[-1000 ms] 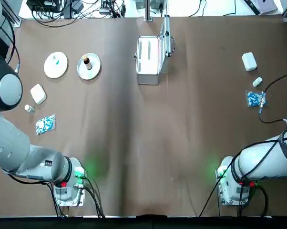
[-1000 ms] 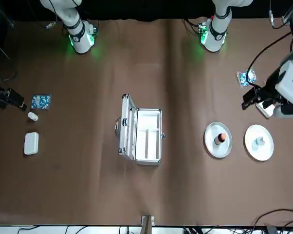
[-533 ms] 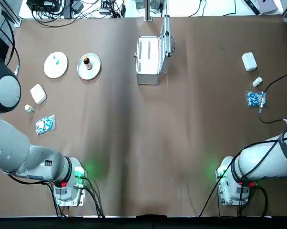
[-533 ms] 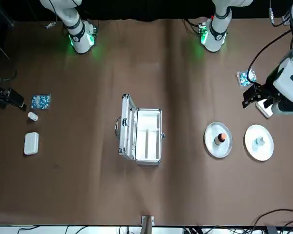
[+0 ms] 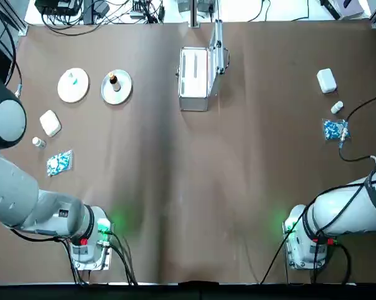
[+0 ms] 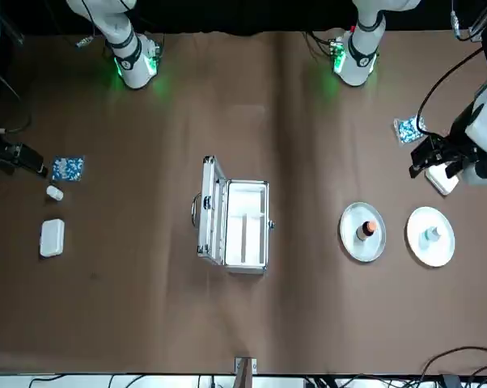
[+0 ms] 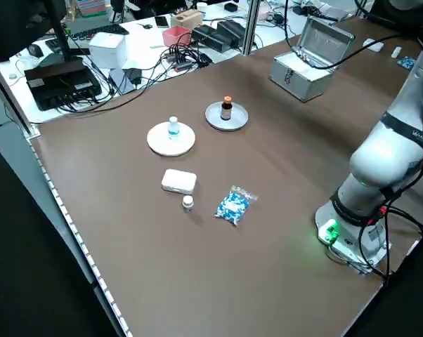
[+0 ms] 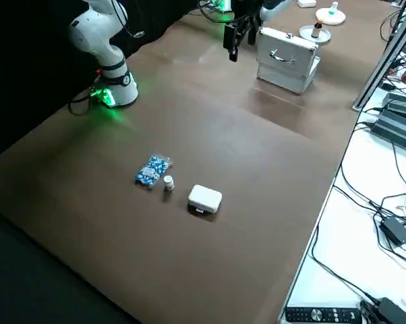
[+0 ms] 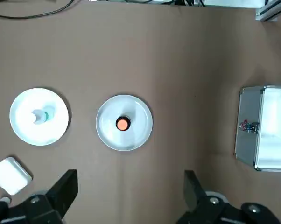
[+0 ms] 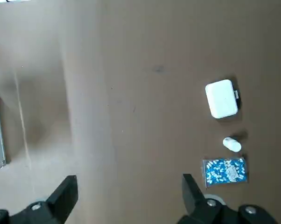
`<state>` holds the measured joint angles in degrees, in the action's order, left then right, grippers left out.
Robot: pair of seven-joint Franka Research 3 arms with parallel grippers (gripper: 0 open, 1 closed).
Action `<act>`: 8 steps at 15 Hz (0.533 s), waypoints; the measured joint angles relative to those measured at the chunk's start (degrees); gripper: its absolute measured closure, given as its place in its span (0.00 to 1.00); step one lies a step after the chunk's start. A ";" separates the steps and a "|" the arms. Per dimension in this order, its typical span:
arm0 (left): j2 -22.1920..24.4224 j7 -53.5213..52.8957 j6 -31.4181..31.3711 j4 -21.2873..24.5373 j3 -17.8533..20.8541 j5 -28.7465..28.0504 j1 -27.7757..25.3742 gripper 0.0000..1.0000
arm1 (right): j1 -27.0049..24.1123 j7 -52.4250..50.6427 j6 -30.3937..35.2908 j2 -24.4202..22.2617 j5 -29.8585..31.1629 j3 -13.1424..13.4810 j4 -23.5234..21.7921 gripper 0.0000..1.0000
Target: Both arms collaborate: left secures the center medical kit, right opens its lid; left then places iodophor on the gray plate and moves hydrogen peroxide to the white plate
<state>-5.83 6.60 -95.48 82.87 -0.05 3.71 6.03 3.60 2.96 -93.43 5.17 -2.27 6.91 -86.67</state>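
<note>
I log the medical kit (image 5: 199, 78) at table 12 o'clock, lid up; iodophor (image 5: 113, 80) on gray plate (image 5: 123, 90), hydrogen peroxide (image 5: 74, 80) on white plate (image 5: 66, 92). Both bottles look light, rigid, tippy; I'd grip mid-body. Left gripper (image 9: 129, 193) and right gripper (image 10: 126, 196) both spread, empty.

A robotics lab: a brown cloth-covered table (image 7: 197, 281) edged by black tangled cables (image 7: 162, 67), dark electronics boxes (image 7: 60, 77) and a black keyboard (image 7: 102, 29).

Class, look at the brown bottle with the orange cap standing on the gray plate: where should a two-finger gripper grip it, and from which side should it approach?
Grip the brown bottle around its body just under the orange cap, coming straight down from above. It stands upright in the middle of the gray plate, whose raised rim would probably hinder a low sideways approach, and nothing crowds it overhead.
</note>
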 joint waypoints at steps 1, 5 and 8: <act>0.01 0.00 0.00 -0.03 0.00 0.00 0.00 0.00 | 0.00 0.00 0.04 0.00 0.00 0.00 0.00 0.01; 0.00 0.00 0.04 -0.03 -0.06 -1.63 0.03 0.00 | 0.00 -0.29 0.92 0.00 0.69 -0.01 0.00 0.01; 0.00 0.00 0.08 0.01 -0.36 -3.05 0.19 0.00 | 0.00 -1.48 1.17 0.00 1.41 -0.02 0.00 0.01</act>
<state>-5.83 6.60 -95.40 82.88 -0.40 0.66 6.22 3.60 1.49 -92.26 5.17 -0.86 6.90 -86.67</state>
